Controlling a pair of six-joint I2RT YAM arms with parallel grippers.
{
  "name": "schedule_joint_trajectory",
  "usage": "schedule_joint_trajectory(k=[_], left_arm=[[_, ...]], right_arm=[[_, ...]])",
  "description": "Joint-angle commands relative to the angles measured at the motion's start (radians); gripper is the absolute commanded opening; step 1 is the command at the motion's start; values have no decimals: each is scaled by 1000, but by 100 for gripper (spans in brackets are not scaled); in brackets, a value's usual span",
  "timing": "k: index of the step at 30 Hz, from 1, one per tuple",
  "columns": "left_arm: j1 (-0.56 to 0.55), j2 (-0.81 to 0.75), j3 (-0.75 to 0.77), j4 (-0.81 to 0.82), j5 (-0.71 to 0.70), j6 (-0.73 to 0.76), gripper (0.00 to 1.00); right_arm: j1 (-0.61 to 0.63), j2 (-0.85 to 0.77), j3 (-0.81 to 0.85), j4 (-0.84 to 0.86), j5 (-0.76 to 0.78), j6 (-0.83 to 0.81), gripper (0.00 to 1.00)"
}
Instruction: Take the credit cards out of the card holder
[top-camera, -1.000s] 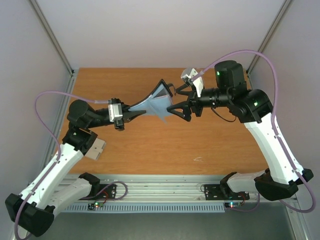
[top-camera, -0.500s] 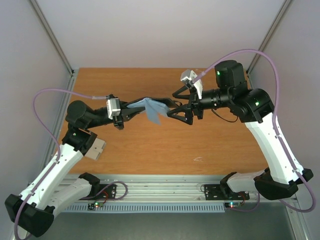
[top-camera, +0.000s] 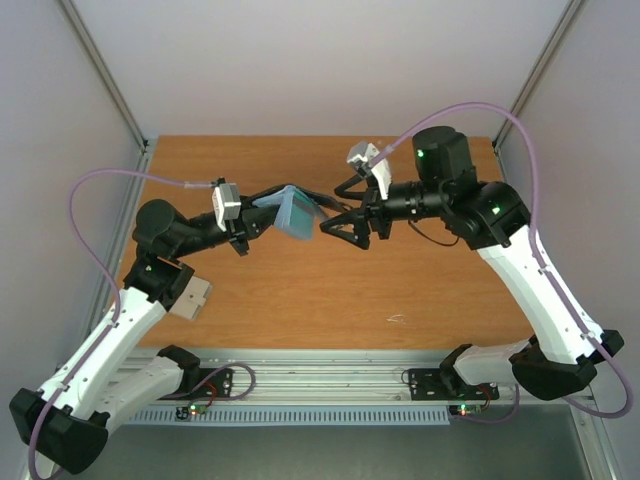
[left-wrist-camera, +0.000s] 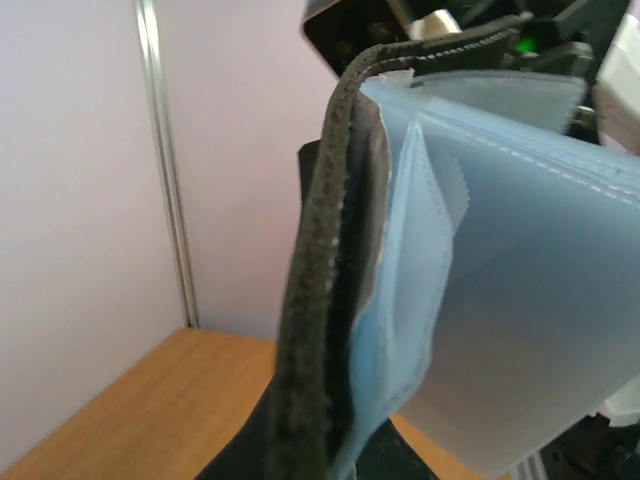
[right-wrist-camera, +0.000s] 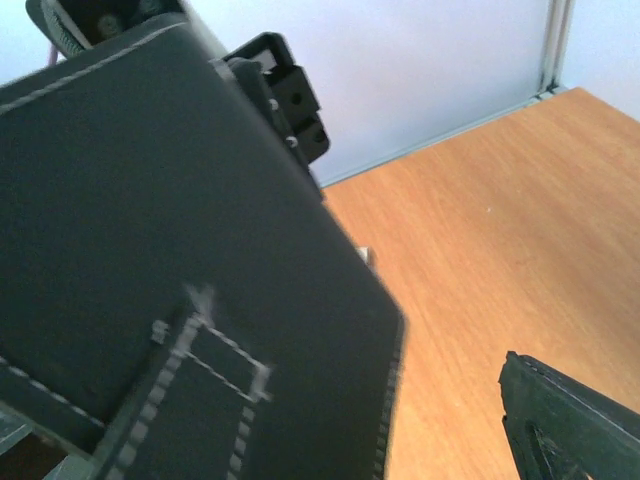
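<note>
One card holder (top-camera: 293, 213), two grippers (top-camera: 263, 220) (top-camera: 331, 211)

An orange-brown wooden surface (top-camera: 300, 310) sits boxed in by plain pale grey-lilac panels: a back wall (top-camera: 320, 60) and a side wall (top-camera: 45, 150) at each flank. Slanting metal posts (top-camera: 105, 70) mark the back corners. A ribbed aluminium rail (top-camera: 330, 385) runs along the near edge. The light is soft and even, and a small white scuff (top-camera: 396, 319) marks the wood.

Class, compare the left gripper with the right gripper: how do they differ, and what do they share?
The left gripper has its fingers shut on the card holder; the right gripper has its fingers spread wide, gripping nothing. The left gripper carries the card holder in the air; the right gripper only faces its free end. Both hang above the table, pointing at each other.
</note>
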Motion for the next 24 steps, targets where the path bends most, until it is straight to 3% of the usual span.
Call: schedule_joint_trajectory(k=[1, 5, 10, 16, 24], left_arm=[[0, -5, 45, -110, -105, -136, 0], [-1, 3, 45, -198, -166, -234, 0], [-1, 7, 37, -194, -162, -310, 0], [-1, 14, 37, -212, -184, -319, 0], [-1, 28, 39, -198, -191, -313, 0]], right_arm=[[66, 2, -46, 132, 107, 63, 98], [108, 5, -75, 178, 199, 74, 98], [186, 44, -74, 181, 295, 44, 99], [266, 56, -114, 282, 542, 49, 98], [277, 92, -116, 326, 574, 69, 98]])
